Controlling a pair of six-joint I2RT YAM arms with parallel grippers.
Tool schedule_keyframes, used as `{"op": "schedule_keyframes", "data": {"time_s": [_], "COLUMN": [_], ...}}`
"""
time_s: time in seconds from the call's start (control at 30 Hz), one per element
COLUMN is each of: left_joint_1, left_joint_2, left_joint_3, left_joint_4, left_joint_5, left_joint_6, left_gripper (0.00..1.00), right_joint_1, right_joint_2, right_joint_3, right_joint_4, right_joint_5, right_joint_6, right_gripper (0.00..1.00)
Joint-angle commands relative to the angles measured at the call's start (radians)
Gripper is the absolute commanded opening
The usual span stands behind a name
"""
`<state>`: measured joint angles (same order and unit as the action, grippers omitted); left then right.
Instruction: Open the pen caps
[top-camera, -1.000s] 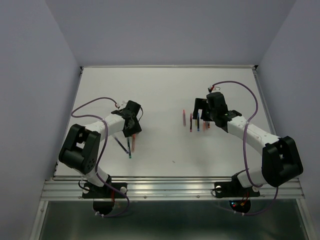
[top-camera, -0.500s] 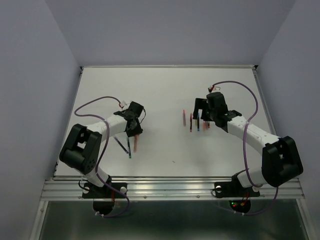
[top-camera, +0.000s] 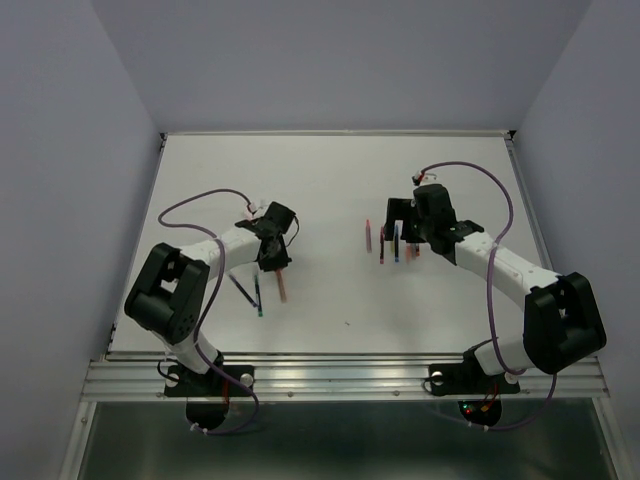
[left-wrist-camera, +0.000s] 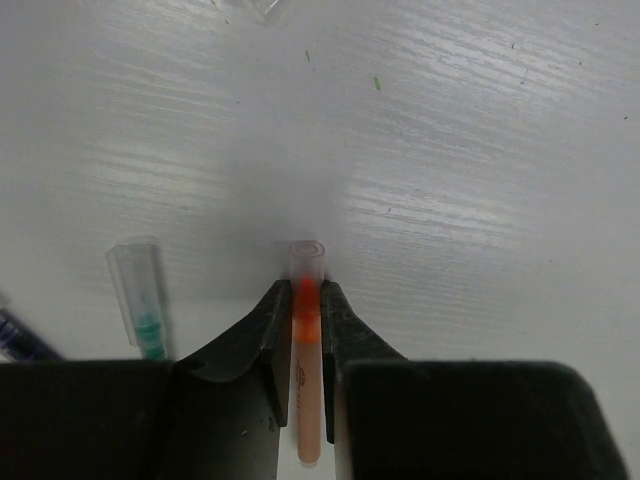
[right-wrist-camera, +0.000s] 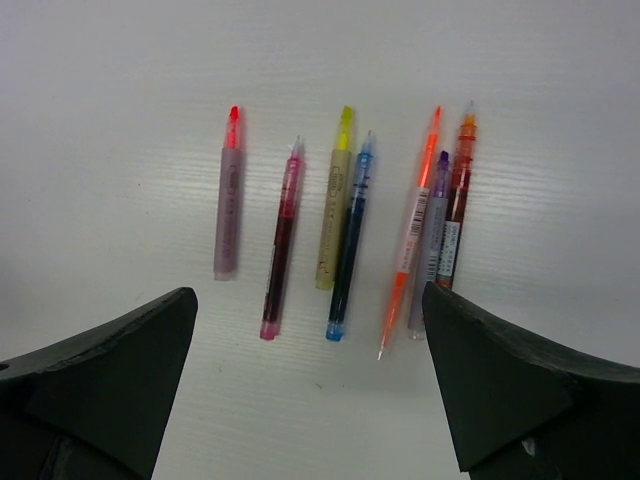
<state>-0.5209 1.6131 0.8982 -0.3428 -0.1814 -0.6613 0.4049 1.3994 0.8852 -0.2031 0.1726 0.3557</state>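
My left gripper (left-wrist-camera: 306, 290) is shut on an orange pen (left-wrist-camera: 305, 390); the pen's clear cap (left-wrist-camera: 307, 250) sticks out past the fingertips, just over the table. In the top view this gripper (top-camera: 277, 262) sits left of centre with the orange pen (top-camera: 283, 287) slanting toward the near edge. My right gripper (right-wrist-camera: 315, 400) is open and empty, hovering over a row of several pens (right-wrist-camera: 350, 235) in pink, magenta, yellow-green, blue, orange, purple and red. In the top view it (top-camera: 399, 225) is over that row (top-camera: 390, 245).
A green pen with a clear cap (left-wrist-camera: 140, 300) lies left of my left fingers, and a dark blue pen (left-wrist-camera: 15, 338) lies at the frame's left edge. Two dark pens (top-camera: 255, 292) lie near the left arm. The white table ends at a metal rail (top-camera: 340, 375).
My left gripper has shifted slightly right, toward the table's middle, and closed on the orange pen. The right gripper has hardly moved over the pen row.
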Motion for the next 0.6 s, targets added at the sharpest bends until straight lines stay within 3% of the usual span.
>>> {"op": "schedule_keyframes", "data": {"time_s": [0.0,0.03,0.17,0.23,0.4,0.57], "left_joint_1": [-0.011,-0.011,-0.011,-0.011,-0.014,-0.022], "left_joint_2": [0.021,0.005,-0.056,-0.1,-0.171,-0.208], "left_joint_3": [0.039,0.065,0.134,0.159,0.177,0.185], "left_joint_4": [-0.038,-0.03,0.01,0.069,0.174,0.228], "left_joint_5": [0.036,0.04,0.033,0.048,0.06,0.059], "left_joint_6": [0.008,0.012,-0.018,-0.053,-0.122,-0.173], "left_gripper": [0.0,0.0,0.0,0.0,0.0,0.0], "right_joint_1": [-0.006,-0.006,-0.006,0.024,0.155,0.268], "right_joint_2": [-0.039,-0.045,-0.079,-0.077,-0.03,0.067], "right_joint_3": [-0.006,-0.009,-0.046,-0.054,-0.017,0.06], "right_joint_4": [0.028,0.05,0.148,0.203,0.304,0.349], "right_joint_5": [-0.19,-0.332,-0.632,-0.714,-0.707,-0.589], "right_joint_6": [-0.104,-0.122,-0.141,-0.118,-0.072,-0.054], "right_gripper": [1.0,1.0,1.0,1.0,1.0,1.0]}}
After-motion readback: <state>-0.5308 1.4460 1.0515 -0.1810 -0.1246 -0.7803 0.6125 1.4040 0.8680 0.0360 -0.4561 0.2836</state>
